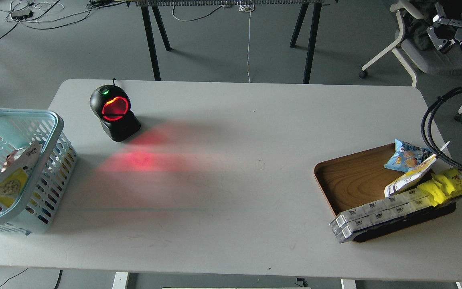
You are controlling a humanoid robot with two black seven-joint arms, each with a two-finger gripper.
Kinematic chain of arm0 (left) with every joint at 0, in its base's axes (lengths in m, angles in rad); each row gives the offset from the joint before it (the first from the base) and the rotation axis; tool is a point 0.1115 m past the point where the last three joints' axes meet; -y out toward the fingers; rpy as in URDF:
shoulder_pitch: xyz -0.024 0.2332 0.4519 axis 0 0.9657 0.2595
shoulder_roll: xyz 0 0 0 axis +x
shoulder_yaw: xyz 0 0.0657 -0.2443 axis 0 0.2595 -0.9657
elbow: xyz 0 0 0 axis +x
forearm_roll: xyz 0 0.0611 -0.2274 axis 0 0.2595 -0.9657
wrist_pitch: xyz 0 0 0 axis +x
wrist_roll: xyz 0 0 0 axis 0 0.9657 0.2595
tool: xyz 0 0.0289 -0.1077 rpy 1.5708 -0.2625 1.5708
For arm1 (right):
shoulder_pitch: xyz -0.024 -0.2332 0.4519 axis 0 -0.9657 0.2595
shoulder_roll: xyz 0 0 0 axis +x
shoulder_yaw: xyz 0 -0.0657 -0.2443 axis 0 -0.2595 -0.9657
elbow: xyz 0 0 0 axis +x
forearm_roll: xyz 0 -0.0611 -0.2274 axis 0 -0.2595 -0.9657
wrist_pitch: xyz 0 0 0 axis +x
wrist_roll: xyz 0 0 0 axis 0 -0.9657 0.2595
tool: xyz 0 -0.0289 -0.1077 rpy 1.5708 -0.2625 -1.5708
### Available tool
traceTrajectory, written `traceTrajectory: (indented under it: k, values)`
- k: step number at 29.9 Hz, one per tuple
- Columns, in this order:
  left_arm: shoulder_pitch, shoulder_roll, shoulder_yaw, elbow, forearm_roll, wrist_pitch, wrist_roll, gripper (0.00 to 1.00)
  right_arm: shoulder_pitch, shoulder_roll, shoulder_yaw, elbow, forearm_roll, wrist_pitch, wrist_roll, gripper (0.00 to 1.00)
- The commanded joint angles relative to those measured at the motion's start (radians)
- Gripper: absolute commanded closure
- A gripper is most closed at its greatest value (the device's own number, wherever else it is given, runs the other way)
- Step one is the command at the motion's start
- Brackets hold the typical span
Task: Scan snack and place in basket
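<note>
1. Head view: right arm entering at the top right corner, raised high above the floor beyond the counter [235, 192], wrist a thick black cylinder.
2. Right pincer [434, 27] pointing left, its two fingers apart with a gap between them, gripping nothing.
3. Left arm and left pincer out of sight.
4. Black cable [429, 128] looping down from the right arm over the right end of the counter.
5. Snack [8, 185] lying inside the basket [22, 113] at the far left, tilted against the near wall, printed side with the round beige balls facing up.
6. Snack well apart from the right pincer, at the opposite end of the counter.
7. Basket standing at the left edge of the counter, with a reddish packet partly hidden behind the snack.
8. Scanner [114, 112] upright just right of the basket, ring lit red, red glow cast on the counter before it.
9. Wooden tray [355, 176] at the right, holding a blue bag [405, 157], a second yellow-and-white pouch [409, 180], a long yellow pack [453, 184] and a row of clear boxes [375, 212] overhanging its near rim.
</note>
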Motion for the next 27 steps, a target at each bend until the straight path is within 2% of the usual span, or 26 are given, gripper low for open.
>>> traceTrajectory:
  k: [1, 5, 9, 15, 17, 19, 27]
  values:
    - [0.002, -0.136, -0.072, 0.167, -0.161, -0.131, 0.000, 0.01, 0.012, 0.018, 0.006, -0.056, 0.002, 0.000, 0.007, 0.01]
    - [0.001, -0.318, -0.154, 0.399, -0.245, -0.340, 0.000, 0.01, 0.007, 0.074, 0.069, -0.071, 0.002, 0.000, 0.007, 0.01]
    - [0.006, -0.501, -0.251, 0.640, -0.351, -0.465, 0.000, 0.01, 0.000, 0.088, 0.127, -0.073, 0.002, 0.000, -0.004, 0.01]
    - [0.001, -0.791, -0.332, 1.026, -0.452, -0.465, 0.000, 0.01, 0.004, 0.117, 0.129, -0.074, 0.003, 0.000, -0.024, 0.01]
    - [0.001, -0.845, -0.362, 1.089, -0.497, -0.465, 0.000, 0.01, 0.004, 0.127, 0.129, -0.074, 0.003, 0.000, -0.025, 0.01]
    - [0.002, -0.876, -0.378, 1.102, -0.540, -0.465, 0.000, 0.01, 0.000, 0.129, 0.129, -0.081, 0.003, 0.000, -0.027, 0.01]
    - [0.015, -0.968, -0.383, 1.103, -0.733, -0.465, 0.088, 0.01, -0.003, 0.180, 0.208, -0.157, 0.012, 0.000, -0.050, 0.01]
